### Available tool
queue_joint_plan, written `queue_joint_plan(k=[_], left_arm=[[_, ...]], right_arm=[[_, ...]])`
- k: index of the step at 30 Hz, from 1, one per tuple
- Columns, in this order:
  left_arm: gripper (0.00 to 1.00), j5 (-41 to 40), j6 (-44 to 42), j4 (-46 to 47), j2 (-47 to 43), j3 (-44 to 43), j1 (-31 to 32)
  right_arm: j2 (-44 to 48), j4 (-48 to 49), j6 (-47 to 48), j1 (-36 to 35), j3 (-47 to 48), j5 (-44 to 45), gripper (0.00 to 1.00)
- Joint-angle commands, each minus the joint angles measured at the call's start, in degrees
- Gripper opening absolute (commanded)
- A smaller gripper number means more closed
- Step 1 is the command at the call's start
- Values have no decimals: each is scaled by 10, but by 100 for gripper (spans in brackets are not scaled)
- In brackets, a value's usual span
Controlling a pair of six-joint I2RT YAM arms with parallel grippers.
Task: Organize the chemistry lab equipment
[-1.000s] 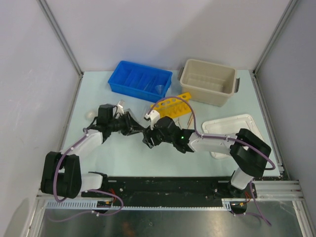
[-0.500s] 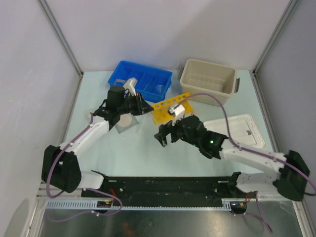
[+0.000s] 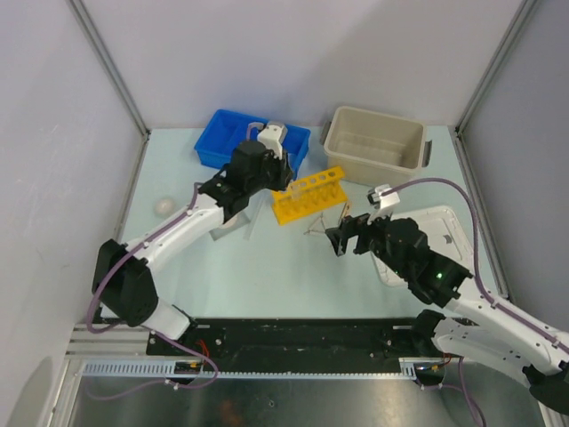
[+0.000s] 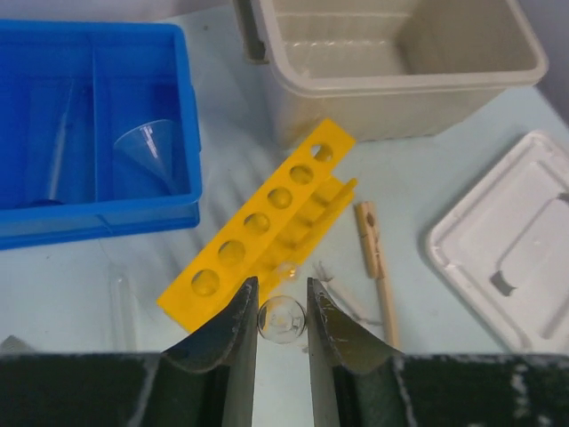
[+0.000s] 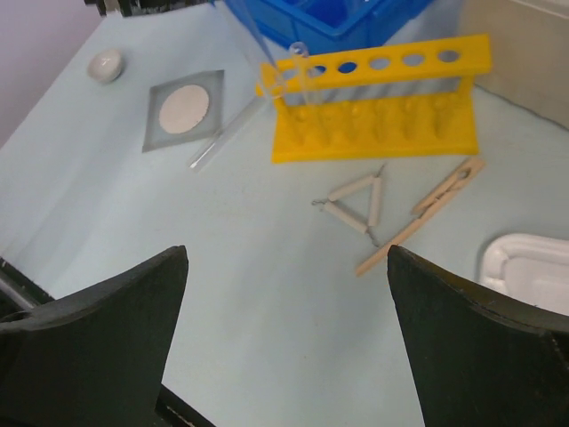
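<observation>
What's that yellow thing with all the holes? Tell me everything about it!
The yellow rack looks like plastic, with six round holes along its top bar. It stands upright on the pale table, between the blue bin and the beige tub. A clear tube, pinched by the left gripper, hangs close beside it.

Yellow holed test-tube rack (image 5: 373,142), upright, near the tabletop's far edge; clear glass tube (image 4: 281,318) held upright at its left end. Wire triangle (image 5: 345,217) and wooden clamp stick (image 5: 418,216) lie flat just nearer. Square gauze with white centre (image 5: 184,108) lies flat, further left. Clear funnel (image 4: 151,147) in blue bin (image 4: 98,227).
</observation>
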State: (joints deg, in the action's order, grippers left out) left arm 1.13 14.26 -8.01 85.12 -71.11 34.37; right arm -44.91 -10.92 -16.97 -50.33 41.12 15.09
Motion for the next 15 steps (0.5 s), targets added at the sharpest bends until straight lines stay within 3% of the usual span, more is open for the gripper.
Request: queue_joint_plan(k=[1, 15], left_arm=[[18, -75, -46, -4, 20, -27, 6], [16, -123, -71, 4, 64, -22, 24]], right_arm=[[42, -30, -10, 23, 1, 14, 99], [89, -51, -18, 51, 1, 7, 99]])
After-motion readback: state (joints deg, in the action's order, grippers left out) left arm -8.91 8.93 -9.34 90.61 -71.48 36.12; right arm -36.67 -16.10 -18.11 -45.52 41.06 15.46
